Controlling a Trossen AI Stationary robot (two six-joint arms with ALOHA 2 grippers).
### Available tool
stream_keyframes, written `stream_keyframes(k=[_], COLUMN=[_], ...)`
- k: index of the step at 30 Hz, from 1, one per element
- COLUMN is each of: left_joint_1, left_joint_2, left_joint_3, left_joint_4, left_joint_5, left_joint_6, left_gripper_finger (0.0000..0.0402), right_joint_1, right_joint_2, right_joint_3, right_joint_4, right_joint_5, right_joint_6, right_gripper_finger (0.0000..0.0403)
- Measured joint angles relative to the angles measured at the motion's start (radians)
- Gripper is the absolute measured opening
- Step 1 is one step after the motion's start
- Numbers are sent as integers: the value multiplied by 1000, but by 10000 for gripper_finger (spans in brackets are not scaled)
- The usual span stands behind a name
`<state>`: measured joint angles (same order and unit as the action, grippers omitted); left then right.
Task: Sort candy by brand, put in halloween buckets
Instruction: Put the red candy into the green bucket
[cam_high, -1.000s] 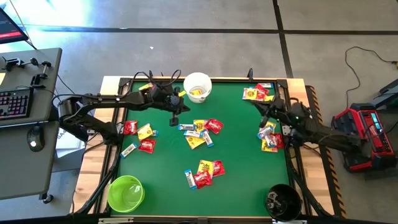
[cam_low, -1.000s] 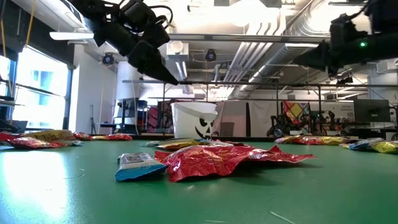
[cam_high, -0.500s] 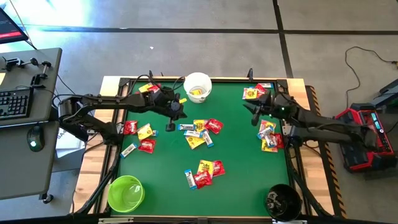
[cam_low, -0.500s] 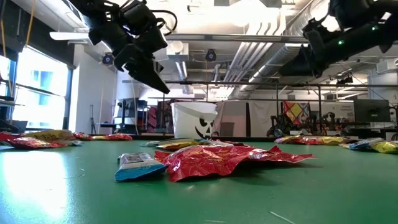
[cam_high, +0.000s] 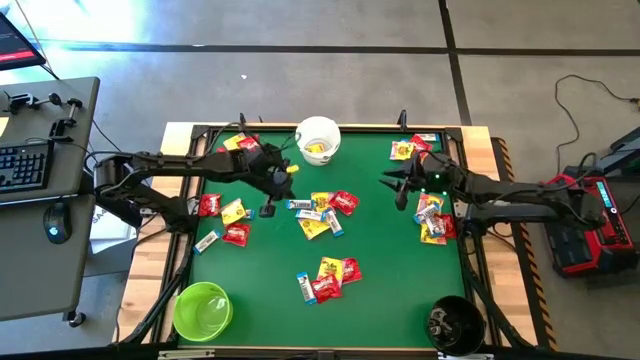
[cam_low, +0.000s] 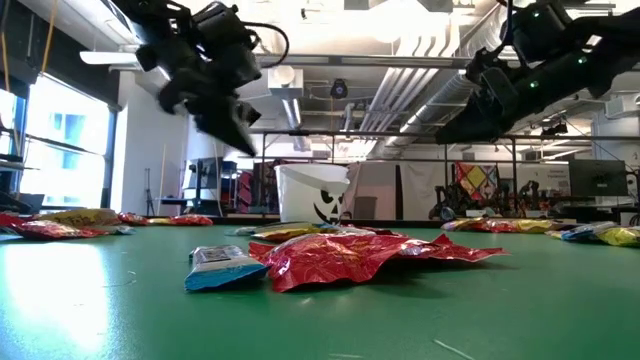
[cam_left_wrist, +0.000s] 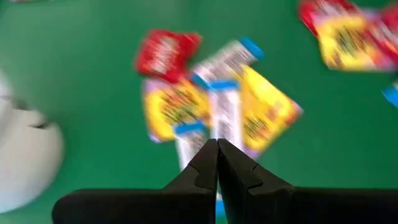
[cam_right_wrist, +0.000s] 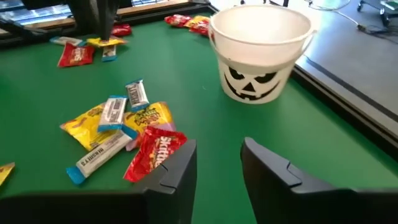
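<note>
Candy lies in loose heaps on the green table: a middle heap (cam_high: 322, 210) of red, yellow and white-and-blue pieces, a near heap (cam_high: 328, 278), a left heap (cam_high: 225, 218) and a right heap (cam_high: 432, 215). The white bucket (cam_high: 318, 140) stands at the far edge, the green bucket (cam_high: 202, 310) at the near left corner and the black bucket (cam_high: 455, 325) at the near right. My left gripper (cam_high: 268, 208) hangs shut and empty just left of the middle heap (cam_left_wrist: 211, 112). My right gripper (cam_high: 392, 190) hovers open to the right of that heap (cam_right_wrist: 118, 134), facing the white bucket (cam_right_wrist: 261, 46).
More candy lies at the far right (cam_high: 412, 150) and far left (cam_high: 240, 143) of the table. A raised black frame (cam_high: 150, 260) borders the mat. Bare green mat lies between the heaps, in the near half.
My right gripper has gone toward the table's left, over the mat toward the middle heap, and has opened. My left gripper has tipped further down and drifted toward the near edge, staying shut. No candy has moved.
</note>
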<state>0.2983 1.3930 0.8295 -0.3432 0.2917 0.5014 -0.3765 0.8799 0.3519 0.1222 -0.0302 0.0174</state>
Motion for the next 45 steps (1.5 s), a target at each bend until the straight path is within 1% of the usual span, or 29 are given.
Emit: stream_keyframes(k=[2, 5, 9, 13, 16, 21, 25, 30, 37, 45], left_joint_1=[-41, -120, -238, -344, -408, -504, -571, -646, -734, -800], left_joint_2=[0, 0, 0, 0, 0, 0, 0, 23, 131, 250], left_joint_3=[0, 0, 0, 0, 0, 0, 0, 1, 1, 1], left_joint_4=[-76, -186, -284, -385, -469, -588, -605, -609, -631, -699], left_joint_5=[-30, -108, -181, -212, -242, -343, -387, -406, -486, -531], left_joint_6=[28, 32, -51, -166, -275, -399, -448, -520, -596, -682], left_gripper_finger=[0, 0, 1, 15, 35, 75, 104, 127, 131, 131], right_joint_1=[9, 26, 52, 77, 99, 129, 146, 163, 186, 218], right_joint_2=[16, 35, 52, 58, 58, 58, 58, 58, 58, 58], right_joint_3=[0, 0, 0, 0, 0, 0, 0, 0, 0, 0], right_joint_4=[16, 45, 62, 63, 65, 65, 65, 68, 70, 71], right_joint_5=[0, 0, 0, 9, 57, 139, 187, 188, 195, 240], right_joint_6=[-20, -25, -36, -42, -37, -44, -47, -42, -43, -43], right_gripper_finger=[100, 84, 79, 94, 114, 144, 155, 156, 157, 157])
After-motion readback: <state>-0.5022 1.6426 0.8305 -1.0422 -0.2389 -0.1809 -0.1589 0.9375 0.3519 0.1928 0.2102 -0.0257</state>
